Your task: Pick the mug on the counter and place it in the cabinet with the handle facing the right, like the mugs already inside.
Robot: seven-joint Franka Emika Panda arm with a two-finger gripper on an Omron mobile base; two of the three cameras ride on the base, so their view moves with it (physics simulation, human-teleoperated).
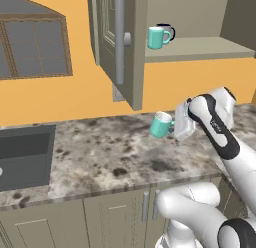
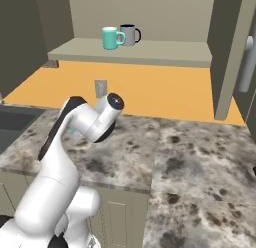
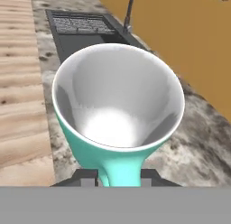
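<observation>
The gripper (image 1: 172,126) is closing on the mug (image 1: 161,125) from the side, its fingers pinching the handle (image 3: 119,173), and it is holding the mug clear above the counter (image 1: 110,152), roughly upright, so that the mouth is facing up toward the hand camera. In the hand view the pale inside of the mug is facing the camera, with the teal loop running down between the two dark tips, so the grip looks to be on the handle itself rather than on the wall. From where I am standing, the pick seems done and the carry is the step in hand: the mug is hanging at about the height of the counter's back edge, well below the shelf (image 1: 200,49) of the cabinet (image 1: 200,22). Up there the other teal mug (image 1: 157,37) is sitting beside the grey mug (image 1: 167,31), both with handles toward the right, and the door (image 1: 117,42) is standing open to the left of the opening. The next move, I would judge, is calling for a lift up and inward past the shelf's front lip, while the wrist is keeping the mug upright and swinging the handle to the right, then setting it down on the bare shelf to the right of the pair.
</observation>
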